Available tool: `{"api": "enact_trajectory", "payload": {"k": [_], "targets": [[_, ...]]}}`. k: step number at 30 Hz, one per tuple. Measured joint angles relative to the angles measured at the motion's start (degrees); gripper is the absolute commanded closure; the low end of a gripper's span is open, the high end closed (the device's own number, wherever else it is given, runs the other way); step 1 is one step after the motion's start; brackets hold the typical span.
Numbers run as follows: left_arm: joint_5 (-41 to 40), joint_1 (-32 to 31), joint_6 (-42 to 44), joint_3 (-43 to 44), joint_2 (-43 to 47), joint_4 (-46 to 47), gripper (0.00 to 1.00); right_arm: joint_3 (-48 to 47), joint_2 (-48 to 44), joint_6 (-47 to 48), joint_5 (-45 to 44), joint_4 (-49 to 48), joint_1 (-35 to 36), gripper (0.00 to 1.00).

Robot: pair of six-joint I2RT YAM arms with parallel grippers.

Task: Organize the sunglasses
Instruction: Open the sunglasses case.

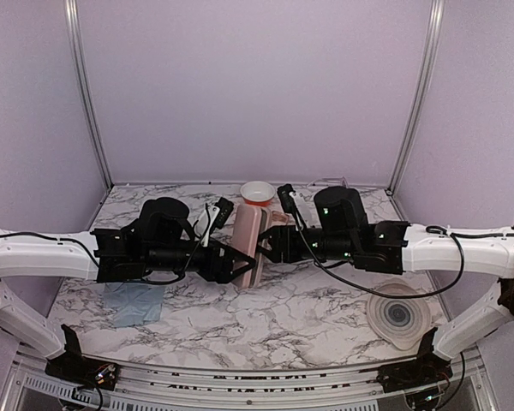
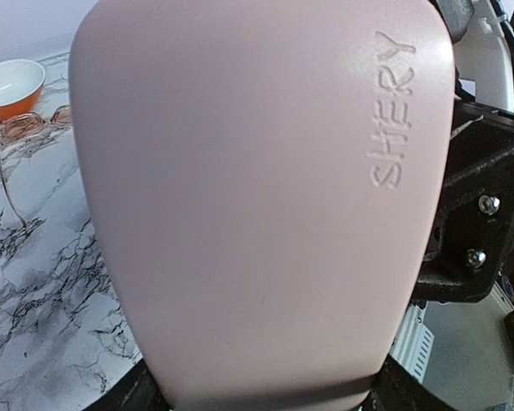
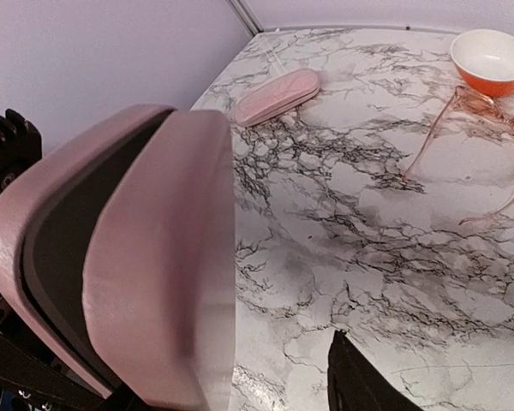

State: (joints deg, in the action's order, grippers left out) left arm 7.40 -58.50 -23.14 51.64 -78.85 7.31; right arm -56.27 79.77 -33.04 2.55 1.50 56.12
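Seen from above, left to right. One light blue cloth [image 1: 133, 301] flat on the marble table [image 1: 308, 321], near the front left. Left gripper [image 1: 242, 271] reaching rightward, clamped on the near end of one pink case [image 1: 249, 233]; dark fingers [image 2: 141, 396] hugging both lower corners in the left wrist view, "SHERY" embossed on the shell. Case held mid-table, long axis running near to far, shells parted with a dark lining showing in the right wrist view. Behind it, one white-and-orange bowl [image 1: 257, 190].

One pair of sunglasses [image 3: 480, 103] visible, hidden from above: pink tinted lenses, clear pink plastic frame, lying on the marble with the lens front just beside the bowl. Both temples unfolded, pointing away from the bowl; long axis along those temples, slanting toward the lower left of the right wrist view.

Right gripper [image 1: 271, 244] reaching leftward against the case's right side; one finger [image 3: 360, 385] clear of the case, jaws about half open. Far right, one pale round disc [image 1: 400, 317] with a dark centre. A second pink case [image 3: 276, 96], closed, lying by the wall: two cases in all.
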Motion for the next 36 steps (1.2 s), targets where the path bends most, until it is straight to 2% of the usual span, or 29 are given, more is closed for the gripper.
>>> {"api": "enact_trajectory", "payload": {"k": [20,36], "targets": [[3.61,-0.22,-0.81,0.07,0.02,0.31,0.61,4.96,-4.0,-0.44,1.22,-3.26,0.24,0.7],[7.32,-0.35,-2.58,0.07,1.7,3.3,0.61,9.2,-10.1,-0.39,4.28,-8.57,-0.33,0.73]]}}
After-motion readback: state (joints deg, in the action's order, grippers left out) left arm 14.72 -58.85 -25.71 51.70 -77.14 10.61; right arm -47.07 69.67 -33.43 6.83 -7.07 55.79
